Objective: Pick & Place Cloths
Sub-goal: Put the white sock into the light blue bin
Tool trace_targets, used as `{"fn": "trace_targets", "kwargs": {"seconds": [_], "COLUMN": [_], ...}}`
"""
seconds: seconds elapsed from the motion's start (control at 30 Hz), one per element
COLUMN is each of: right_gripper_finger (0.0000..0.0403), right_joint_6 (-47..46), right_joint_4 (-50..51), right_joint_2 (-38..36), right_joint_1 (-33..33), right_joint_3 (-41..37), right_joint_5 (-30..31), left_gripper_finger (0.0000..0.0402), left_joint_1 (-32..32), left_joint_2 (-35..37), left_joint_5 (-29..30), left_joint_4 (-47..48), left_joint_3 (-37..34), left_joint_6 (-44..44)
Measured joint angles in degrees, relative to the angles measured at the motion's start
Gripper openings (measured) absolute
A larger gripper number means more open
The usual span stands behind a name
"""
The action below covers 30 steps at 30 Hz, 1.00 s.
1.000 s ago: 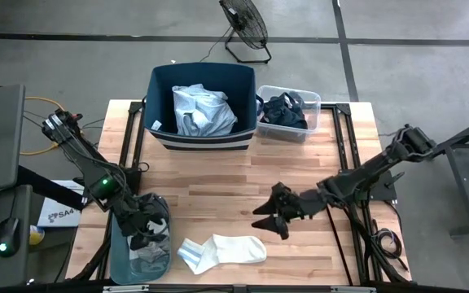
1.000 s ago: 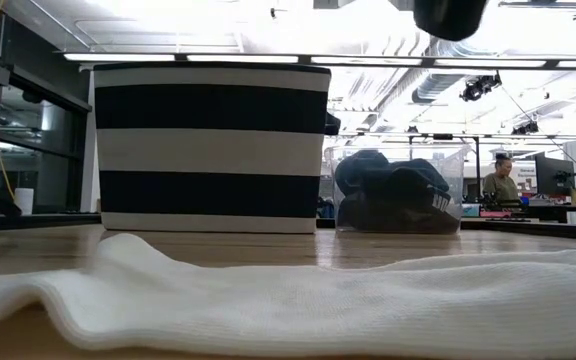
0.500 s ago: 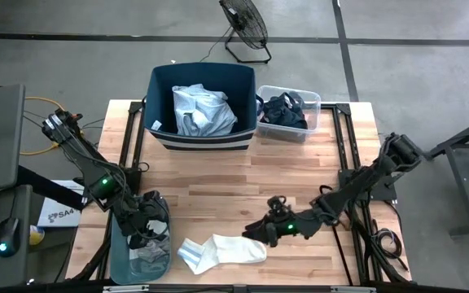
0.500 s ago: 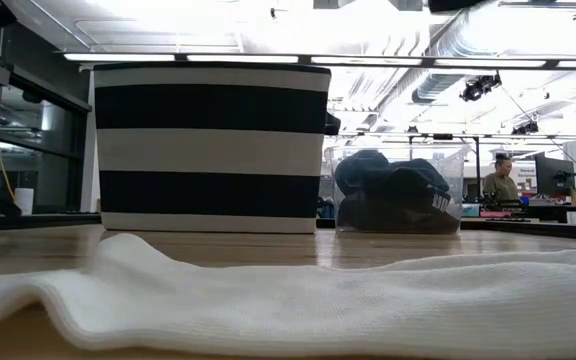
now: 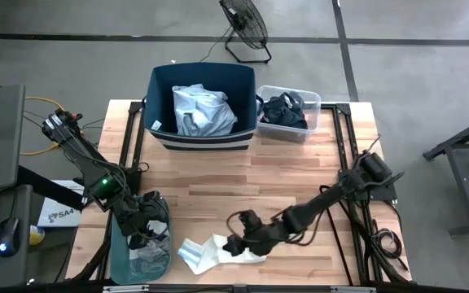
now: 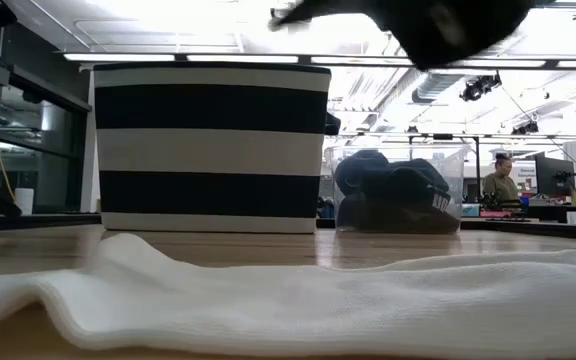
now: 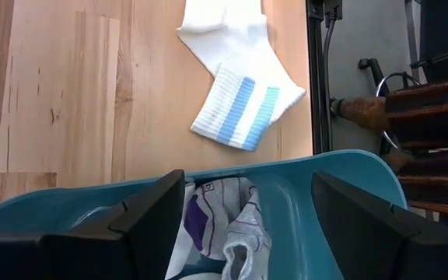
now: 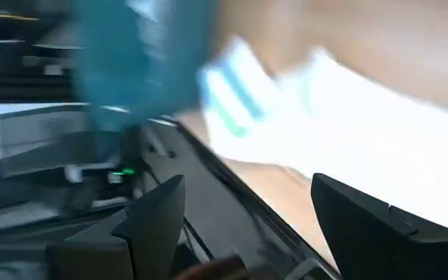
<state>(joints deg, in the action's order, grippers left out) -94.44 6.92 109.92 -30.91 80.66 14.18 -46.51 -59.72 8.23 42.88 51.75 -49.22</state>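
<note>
Moving down over the near table edge, the right gripper (image 5: pixel 236 243) is still well above the white sock with pale blue cuff stripes (image 5: pixel 204 252), covering its toe half in the high view; its wrist view shows the two dark fingers (image 8: pixel 152 222) spread apart with the sock's white fabric (image 8: pixel 341 148) between and beyond them, but that picture is smeared. The sock lies flat on the wooden table (image 5: pixel 218 183), cuff end pointing toward the teal plastic tub (image 5: pixel 129 259) at the near left corner. In the low view the sock (image 6: pixel 298 300) fills the foreground and the right gripper is only a dark blur (image 6: pixel 438 25) cut off at the top. The left gripper (image 5: pixel 146 226) hangs over the tub; its wrist view shows its fingers (image 7: pixel 150 222) held wide either side of a crumpled white-and-grey garment (image 7: pixel 220 233) down inside the tub (image 7: pixel 302 175), not touching it as far as visible, with the striped sock cuff (image 7: pixel 243 117) on the table just past the tub rim. Farther back, the navy fabric bin with a white-striped base (image 5: pixel 159 102) holds a light blue shirt (image 5: pixel 202 110). Just beside it, a small clear plastic container (image 5: pixel 312 102) holds dark navy/black pieces (image 5: pixel 283 110), bunched so that separate items can't be told apart.
</note>
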Motion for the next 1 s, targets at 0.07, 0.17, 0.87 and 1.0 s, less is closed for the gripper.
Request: {"fn": "trace_targets", "kwargs": {"seconds": [0.07, 0.17, 0.87, 1.0], "right_gripper_finger": [0.0270, 0.0270, 0.0270, 0.0270], "right_joint_6": [-5.3, -11.0, -21.0, -20.0], "right_joint_4": [3.6, 5.8, 39.9, 44.7], "right_joint_2": [2.3, 5.3, 8.4, 8.1], "right_joint_1": [0.0, -0.2, -1.4, -1.2], "right_joint_3": [1.4, 1.6, 1.6, 1.6], "right_joint_5": [-3.0, -6.1, -19.3, -18.9], "left_gripper_finger": [0.0273, 0.0273, 0.0273, 0.0273], "left_joint_1": [0.0, 0.0, 0.0, 0.0], "left_joint_2": [0.0, 0.0, 0.0, 0.0], "left_joint_5": [0.0, 0.0, 0.0, 0.0], "left_joint_4": [0.0, 0.0, 0.0, 0.0], "left_joint_3": [0.0, 0.0, 0.0, 0.0], "left_joint_6": [-0.1, -0.1, -0.1, -0.1]}}
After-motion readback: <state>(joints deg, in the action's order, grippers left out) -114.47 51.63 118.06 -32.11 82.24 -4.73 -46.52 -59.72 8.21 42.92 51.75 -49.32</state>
